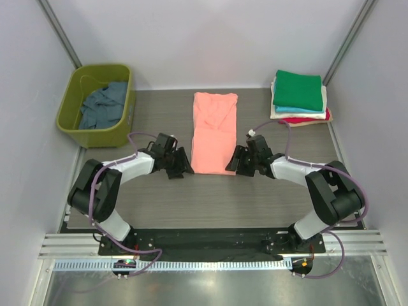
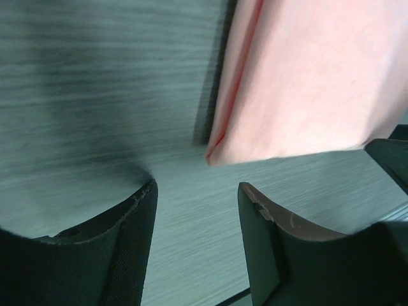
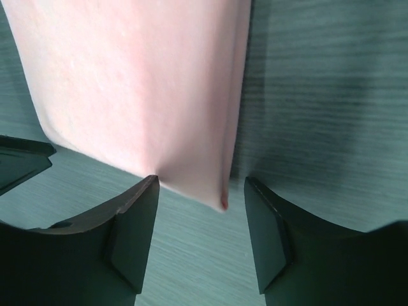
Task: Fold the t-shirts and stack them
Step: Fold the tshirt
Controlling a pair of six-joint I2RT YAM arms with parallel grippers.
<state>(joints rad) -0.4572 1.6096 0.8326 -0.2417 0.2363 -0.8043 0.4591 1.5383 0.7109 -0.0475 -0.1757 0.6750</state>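
The salmon-pink t-shirt (image 1: 213, 131) lies folded into a long strip at the centre of the frame, flat on the grey wood-grain table (image 1: 191, 204). The left gripper (image 1: 183, 164) sits just beside its lower left corner, jaws spread and holding nothing. The right gripper (image 1: 237, 159) has its spread jaws either side of the lower right corner, not pinching it. At upper right is a stack of folded t-shirts (image 1: 298, 90), green on top. At upper left an olive-green tub (image 1: 127, 111) holds a slate-blue t-shirt (image 1: 102, 109).

Top camera looking down from 6 o'clock, high. Wrist cameras looking down, low, close. All three sharing near hem of salmon-pink t-shirt (image 1: 215, 132).
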